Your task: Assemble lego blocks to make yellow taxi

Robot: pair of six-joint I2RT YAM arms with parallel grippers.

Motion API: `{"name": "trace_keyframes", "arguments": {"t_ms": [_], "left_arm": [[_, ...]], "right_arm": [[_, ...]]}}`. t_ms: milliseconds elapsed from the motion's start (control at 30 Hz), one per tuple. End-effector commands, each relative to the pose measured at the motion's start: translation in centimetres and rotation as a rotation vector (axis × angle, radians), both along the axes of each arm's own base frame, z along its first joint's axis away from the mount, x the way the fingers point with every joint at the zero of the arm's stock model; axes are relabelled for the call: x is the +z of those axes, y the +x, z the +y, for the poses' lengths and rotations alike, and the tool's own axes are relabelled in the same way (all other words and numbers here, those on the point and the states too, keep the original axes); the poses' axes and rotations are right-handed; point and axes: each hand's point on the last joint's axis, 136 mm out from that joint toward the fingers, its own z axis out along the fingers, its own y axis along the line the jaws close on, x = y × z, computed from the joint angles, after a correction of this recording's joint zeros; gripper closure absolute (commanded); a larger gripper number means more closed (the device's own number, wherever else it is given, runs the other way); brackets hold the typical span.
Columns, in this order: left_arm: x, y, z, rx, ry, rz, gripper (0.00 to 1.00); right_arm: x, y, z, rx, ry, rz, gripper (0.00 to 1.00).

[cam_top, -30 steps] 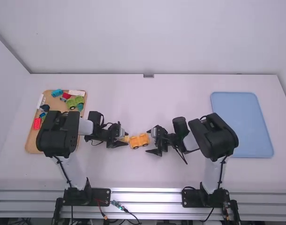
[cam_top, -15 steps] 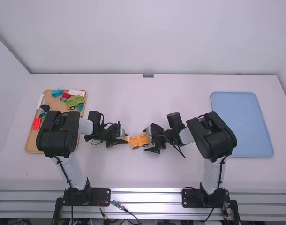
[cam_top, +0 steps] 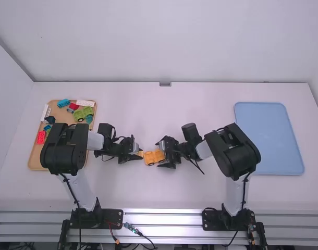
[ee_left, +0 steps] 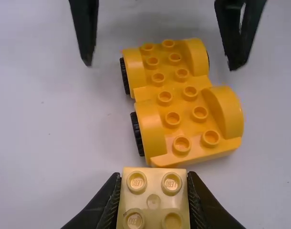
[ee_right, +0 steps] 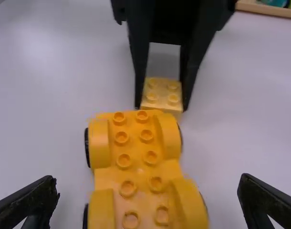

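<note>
white table: it carries the yellow wheeled chassis near the middle.
left gripper: clamped on the yellow two-by-two block, just beside the chassis.
right gripper: fingers apart, one at each side of the chassis.
taxi: the wheeled base is ready; the block, i judge, is left to join.
change: right gripper has come closer around the chassis; left gripper stays.
</note>
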Motion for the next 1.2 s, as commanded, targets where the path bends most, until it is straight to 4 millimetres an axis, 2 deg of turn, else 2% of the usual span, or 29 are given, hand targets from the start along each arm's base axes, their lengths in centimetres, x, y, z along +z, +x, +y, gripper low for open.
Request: {"name": "trace_keyframes", "arguments": {"t_ms": [0, 200, 300, 500, 567, 600, 733, 867, 1000, 1167], "left_arm": [[-0.1, -0.4, -0.1, 0.01, -0.018, 0.037, 0.95], [-0.1, -0.4, -0.1, 0.011, -0.018, 0.031, 0.97], [-0.1, -0.3, -0.1, 0.011, -0.018, 0.031, 0.97], [-0.1, -0.1, -0.1, 0.012, -0.018, 0.024, 0.98], [0.0, -0.1, -0.1, 0.018, -0.019, 0.032, 0.98], [0.0, 0.0, -0.1, 0.024, -0.02, 0.036, 0.98], [0.1, 0.5, -0.1, 0.045, -0.026, 0.05, 0.98], [0.1, 0.6, -0.1, 0.047, -0.026, 0.043, 0.98], [0.2, 0.6, -0.1, 0.047, -0.026, 0.042, 0.98], [0.2, 0.7, -0.1, 0.047, -0.026, 0.042, 0.98]], "right_arm": [[-1.3, -0.1, 0.7, 0.033, -0.004, 0.011, 0.01], [-1.6, 0.8, 1.0, 0.024, 0.033, 0.101, 0.01], [-1.2, 1.0, 0.5, 0.026, 0.055, 0.124, 0.1], [-1.4, 1.4, -0.6, -0.011, 0.05, 0.144, 0.4], [-1.5, 1.3, -0.6, -0.011, 0.049, 0.146, 0.41], [-1.6, 1.3, -0.6, -0.011, 0.048, 0.144, 0.45], [-1.9, 1.0, -0.8, -0.028, 0.034, 0.167, 0.46], [-3.1, 1.7, -1.4, -0.12, -0.039, 0.222, 0.49], [-3.4, 2.0, -2.0, -0.164, -0.065, 0.227, 0.49], [-3.6, 3.6, -2.8, -0.325, -0.071, 0.221, 0.48]]}}
